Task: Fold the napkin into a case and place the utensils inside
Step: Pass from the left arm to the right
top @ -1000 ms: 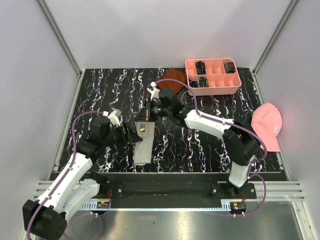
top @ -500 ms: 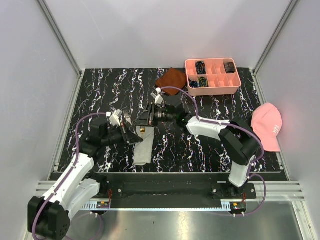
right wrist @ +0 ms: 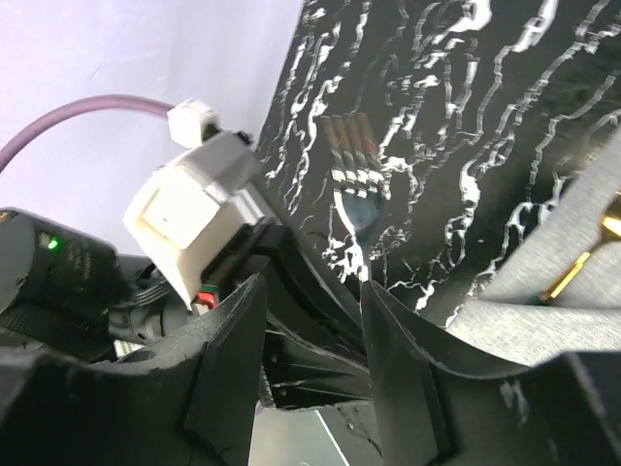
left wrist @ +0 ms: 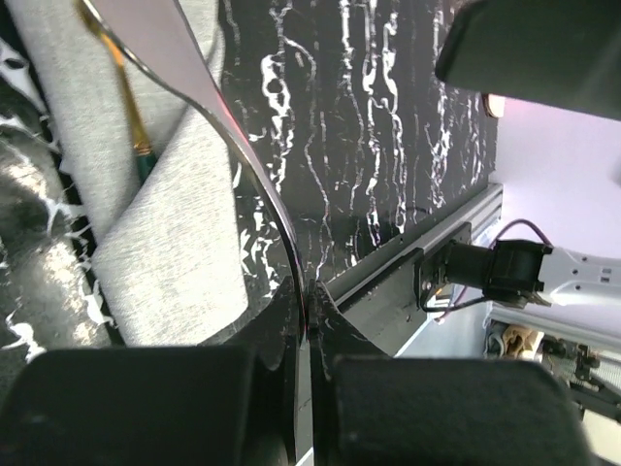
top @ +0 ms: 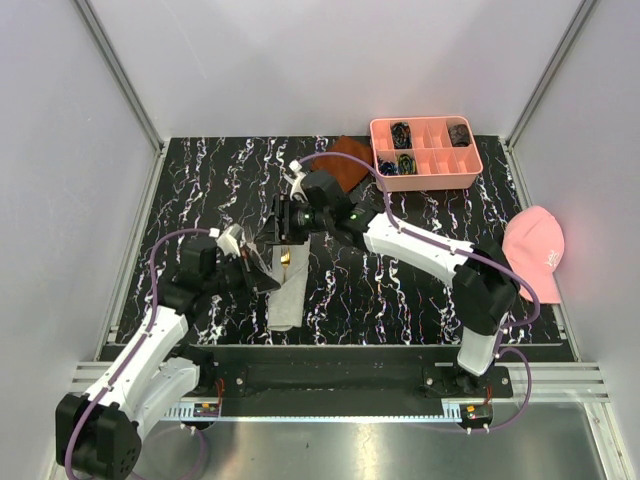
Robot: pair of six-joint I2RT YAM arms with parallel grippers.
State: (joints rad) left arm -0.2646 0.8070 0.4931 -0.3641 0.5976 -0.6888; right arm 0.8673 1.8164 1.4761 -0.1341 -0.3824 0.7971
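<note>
We judge the folding done: the case [top: 284, 300] lies near the table's [top: 450, 290] near edge, gold-ended piece [left wrist: 121, 78] tucked in, while our left gripper [left wrist: 310, 313] clamps the fork [right wrist: 351, 175], yet to go in, and our right gripper [right wrist: 310, 340] hangs jaws apart, empty.

No words or numbers can be read anywhere. The pink cap [top: 533, 252] by the right edge of the table [top: 200, 180] has a little white mark on it, but it is too small to read.
</note>
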